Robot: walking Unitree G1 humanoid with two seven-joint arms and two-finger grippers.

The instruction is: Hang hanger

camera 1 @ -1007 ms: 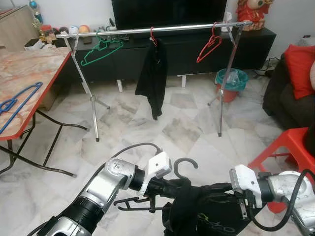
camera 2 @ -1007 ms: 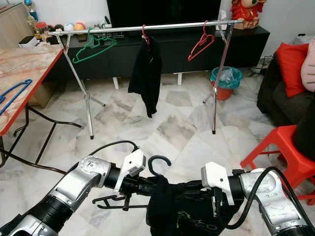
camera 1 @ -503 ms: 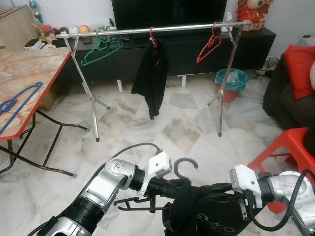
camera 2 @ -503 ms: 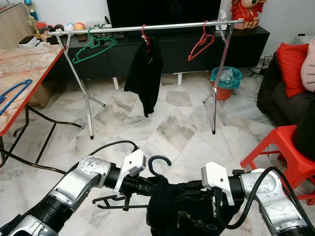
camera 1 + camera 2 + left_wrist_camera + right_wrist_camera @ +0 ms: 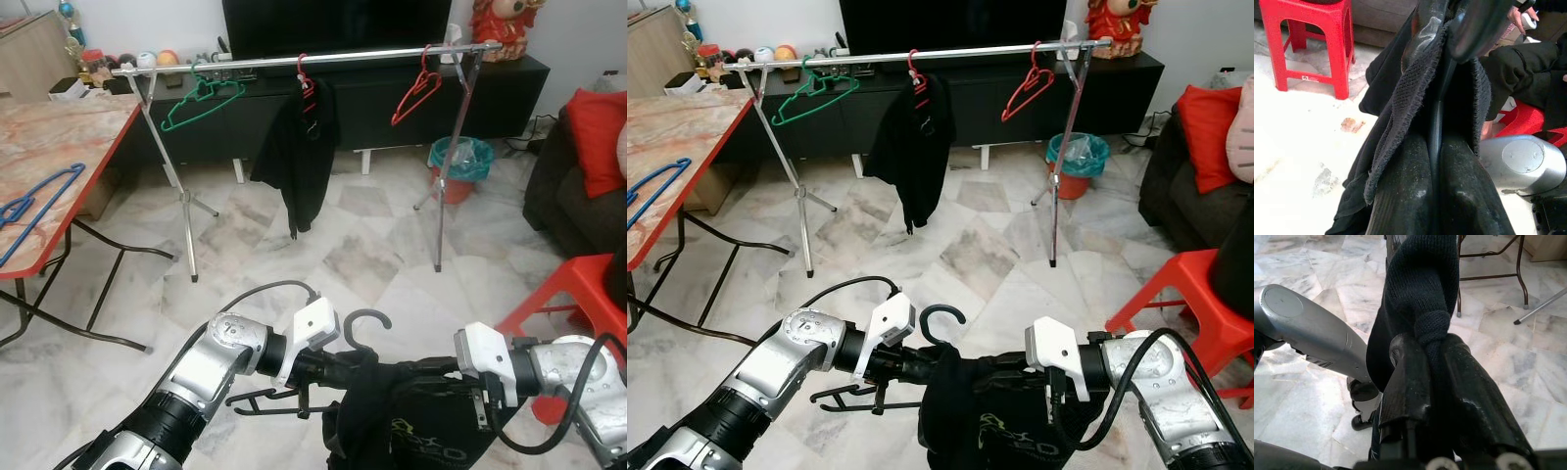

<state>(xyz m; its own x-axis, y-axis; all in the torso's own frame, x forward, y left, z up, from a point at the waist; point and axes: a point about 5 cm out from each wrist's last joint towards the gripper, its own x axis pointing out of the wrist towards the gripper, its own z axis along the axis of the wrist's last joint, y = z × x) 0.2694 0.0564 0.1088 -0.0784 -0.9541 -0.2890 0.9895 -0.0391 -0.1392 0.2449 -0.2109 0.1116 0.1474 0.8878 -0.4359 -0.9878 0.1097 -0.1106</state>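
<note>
The left (image 5: 338,370) pincer clamps the black-hooked hanger (image 5: 364,324) carrying dark cloth (image 5: 980,421), which the right one pinches; keep it level approaching the silver rail (image 5: 304,60).

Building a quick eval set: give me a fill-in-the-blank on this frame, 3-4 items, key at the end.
1. The rail carries a green hanger and ___ red hangers.
2. The left claw is shut on a black hanger draped with a ___ garment.
3. The blue hanger lies on the ___.
4. Beside the rail's right leg stands a teal ___.

Missing words: two; black; table; bin
</note>
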